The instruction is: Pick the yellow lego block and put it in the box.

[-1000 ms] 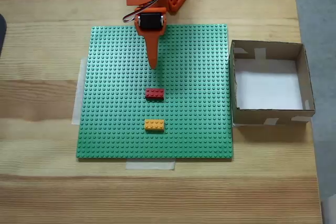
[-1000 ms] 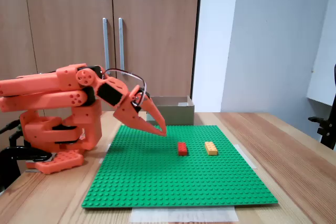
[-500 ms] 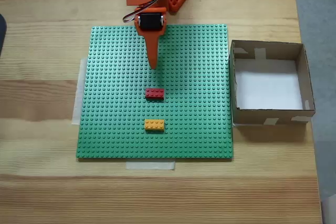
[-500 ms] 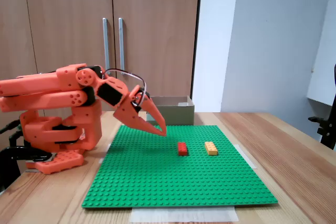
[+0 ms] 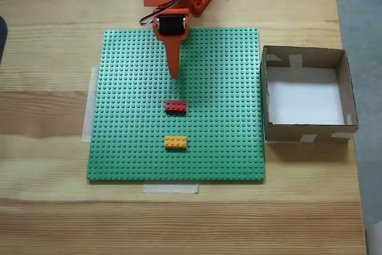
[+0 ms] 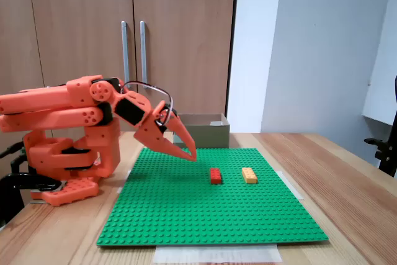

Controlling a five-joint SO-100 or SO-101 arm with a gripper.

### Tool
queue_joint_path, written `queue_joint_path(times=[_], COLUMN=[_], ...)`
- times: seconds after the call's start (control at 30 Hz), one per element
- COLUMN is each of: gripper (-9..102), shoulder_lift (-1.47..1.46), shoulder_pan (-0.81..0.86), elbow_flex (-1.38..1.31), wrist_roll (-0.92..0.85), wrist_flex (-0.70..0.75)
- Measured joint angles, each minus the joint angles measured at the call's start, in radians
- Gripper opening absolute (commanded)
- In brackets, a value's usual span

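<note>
Nothing has moved since the earlier frames: the gripper (image 5: 173, 74) hangs with fingers pressed together, empty, short of the red brick (image 5: 175, 106). The yellow block (image 5: 175, 142) sits on the baseplate (image 5: 119, 117) beyond it, so reach, grasp and carry to the box (image 5: 352, 111) all remain.

Matt grained wooden tabletop (image 5: 48, 213), studded green plastic baseplate (image 5: 131, 147), glossy plastic yellow lego block (image 5: 175, 142) and red brick (image 5: 175, 106), brown cardboard box (image 5: 352, 97) with pale tape, matt orange plastic hand (image 5: 173, 73)

a green studded baseplate (image 5: 131, 117) lies on a wooden table (image 5: 48, 207), with pale tape (image 5: 171, 187) at its edges. a red brick (image 5: 175, 106) sits on it. behind, probably wooden cupboard doors (image 6: 124, 29).
</note>
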Motion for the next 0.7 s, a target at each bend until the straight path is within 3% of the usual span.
queue_joint_path(times=[0.7], gripper=[-1], shoulder_lift=[-0.006], shoulder_pan=[0.018], elbow_flex=[-0.028], wrist_roll=[0.037], wrist_flex=[0.011])
